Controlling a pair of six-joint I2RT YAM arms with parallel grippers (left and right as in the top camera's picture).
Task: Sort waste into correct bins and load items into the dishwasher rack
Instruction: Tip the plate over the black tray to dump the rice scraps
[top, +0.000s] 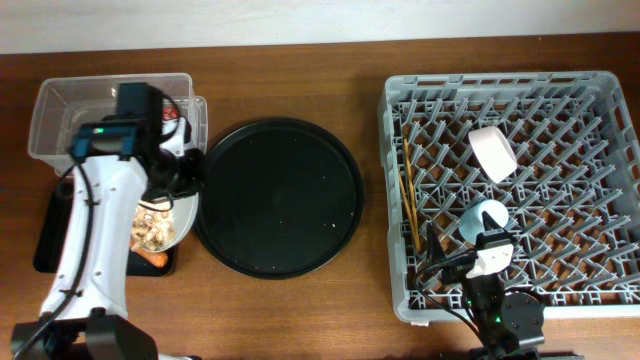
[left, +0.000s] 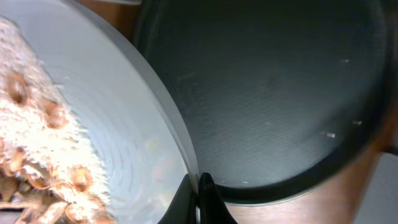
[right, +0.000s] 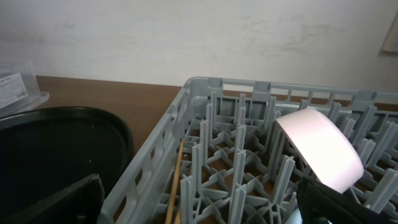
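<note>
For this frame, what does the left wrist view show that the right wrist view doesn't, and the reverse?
Only the left wrist view: the white plate carrying beige food scraps, its rim pinched by the left hand. Only the right wrist view: the grey dishwasher rack holding a white bowl and wooden chopsticks, with a pale wall behind. Both views: the big round black tray.

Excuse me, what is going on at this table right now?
The left tool pinches the rim of the plate, which carries scraps, near the clear box. The bowl, cup and chopsticks sit in the rack, where the right tool hangs open.
</note>
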